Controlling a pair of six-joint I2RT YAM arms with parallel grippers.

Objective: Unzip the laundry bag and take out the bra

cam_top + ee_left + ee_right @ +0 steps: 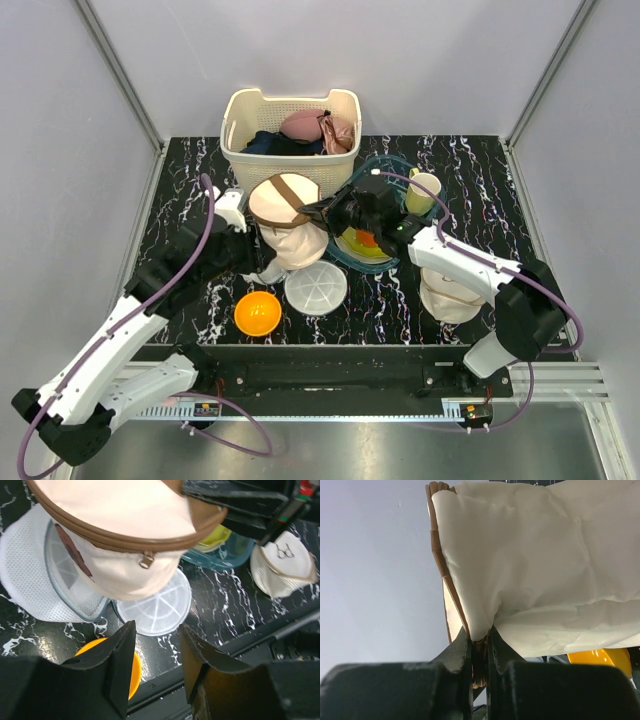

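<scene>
The cream-beige laundry bag (290, 215) with its brown zipper band hangs tilted above the table's middle, in front of the basket. In the left wrist view the bag (120, 535) fills the top, the band looks zipped, and the metal zipper pull (146, 560) hangs at its front. My right gripper (320, 212) is shut on the bag's brown edge; the right wrist view shows it (479, 640) pinching band and fabric (545, 565). My left gripper (240, 252) is open and empty, left of and below the bag (157, 630). No bra shows; the bag's inside is hidden.
A cream basket (240, 110) of clothes stands at the back. A white mesh dome (22, 580) lies under the bag, a white mesh disc (316, 289) and an orange bowl (257, 313) in front. A teal dish (385, 262), a cup (422, 192) and a white bra-print bag (450, 298) lie right.
</scene>
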